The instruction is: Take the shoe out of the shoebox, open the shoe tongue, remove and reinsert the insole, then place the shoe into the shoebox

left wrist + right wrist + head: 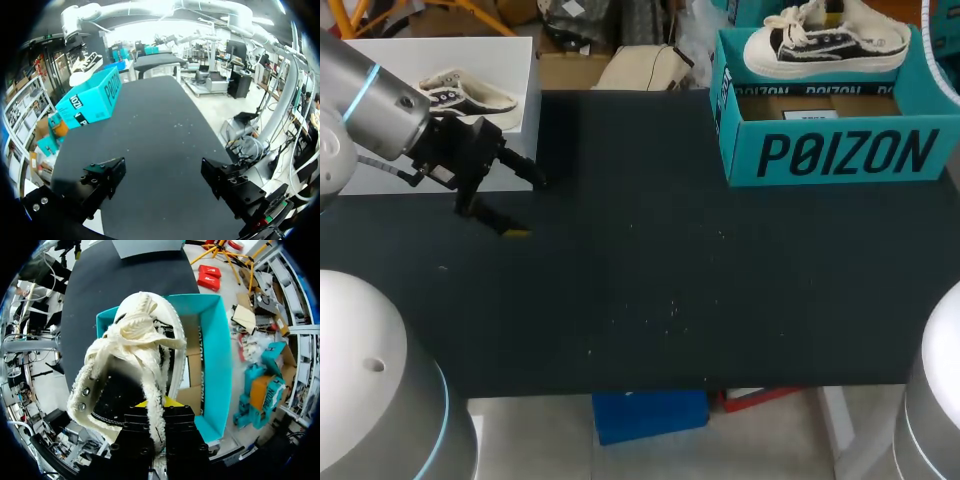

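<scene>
**Desk.** The dark desk carries pale specks near its middle.

**Left tool.** The left arm enters over the left edge. Its left tool hangs above the desk just inside that edge, about midway between the near and far edges. In the left wrist view the left tool has its two black fingers spread wide. Only bare desk lies between them, and they grip nothing. One yellow tip shows in the head view.

**Shoebox.** A teal shoebox stands at the far right corner of the desk, open, with its printed long wall facing the near edge. Its inside is brown. In the left wrist view the shoebox lies well ahead of the left tool, across the desk.

**Shoe.** The shoe, a cream low-top with black side panels, white laces and frayed edging, is over the far part of the shoebox. Its sole faces down and its toe points toward the left edge. Whether it touches the rim cannot be told.

**Right tool.** In the right wrist view the right tool is clamped on the shoe at mid-length, by the tongue and laces. A yellow tip shows inside the opening, and a frayed edge sits between the fingers. The open shoebox lies directly beneath.

**Second shoe.** A second shoe of the same kind rests on a white surface by the far left corner.
</scene>
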`<state>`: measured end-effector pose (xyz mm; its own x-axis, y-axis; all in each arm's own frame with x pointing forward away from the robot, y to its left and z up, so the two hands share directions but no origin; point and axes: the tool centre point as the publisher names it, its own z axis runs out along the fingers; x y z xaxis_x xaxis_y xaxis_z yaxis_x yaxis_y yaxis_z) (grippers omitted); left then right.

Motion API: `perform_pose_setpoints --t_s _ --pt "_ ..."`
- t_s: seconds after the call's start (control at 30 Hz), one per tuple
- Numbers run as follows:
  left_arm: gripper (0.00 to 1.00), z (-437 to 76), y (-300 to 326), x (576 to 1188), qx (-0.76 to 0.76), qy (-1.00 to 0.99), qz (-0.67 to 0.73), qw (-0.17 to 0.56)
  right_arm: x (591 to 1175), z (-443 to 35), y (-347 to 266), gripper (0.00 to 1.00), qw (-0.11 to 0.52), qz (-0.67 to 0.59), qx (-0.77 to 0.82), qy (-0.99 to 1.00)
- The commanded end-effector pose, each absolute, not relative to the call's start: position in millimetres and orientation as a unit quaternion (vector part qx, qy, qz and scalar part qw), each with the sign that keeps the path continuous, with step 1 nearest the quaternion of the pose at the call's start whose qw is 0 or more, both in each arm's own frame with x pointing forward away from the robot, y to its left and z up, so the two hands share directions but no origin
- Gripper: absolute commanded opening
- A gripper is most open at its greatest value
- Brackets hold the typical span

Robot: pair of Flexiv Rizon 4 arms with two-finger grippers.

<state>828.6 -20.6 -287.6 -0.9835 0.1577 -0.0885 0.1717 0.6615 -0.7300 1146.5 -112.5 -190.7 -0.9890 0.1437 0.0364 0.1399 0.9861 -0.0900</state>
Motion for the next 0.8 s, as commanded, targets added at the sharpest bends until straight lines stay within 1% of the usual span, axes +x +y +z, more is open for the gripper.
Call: perform_pose_setpoints --t_s 0.03,0.57,0.8 --pt "1.0 -288 -21 828 0.09 0.912 -0.4 0.01 1130 -206 -114 0.0 -0.038 0.035 -0.072 -0.996" --pt "1.0 -288 -21 828 0.09 0.912 -0.4 0.01 1131 -259 -133 0.0 -0.007 0.041 -0.081 -0.996" --pt "1.0 -288 -21 828 0.09 0.912 -0.4 0.01 1136 -285 -135 0.0 0.017 0.04 -0.069 -0.997"
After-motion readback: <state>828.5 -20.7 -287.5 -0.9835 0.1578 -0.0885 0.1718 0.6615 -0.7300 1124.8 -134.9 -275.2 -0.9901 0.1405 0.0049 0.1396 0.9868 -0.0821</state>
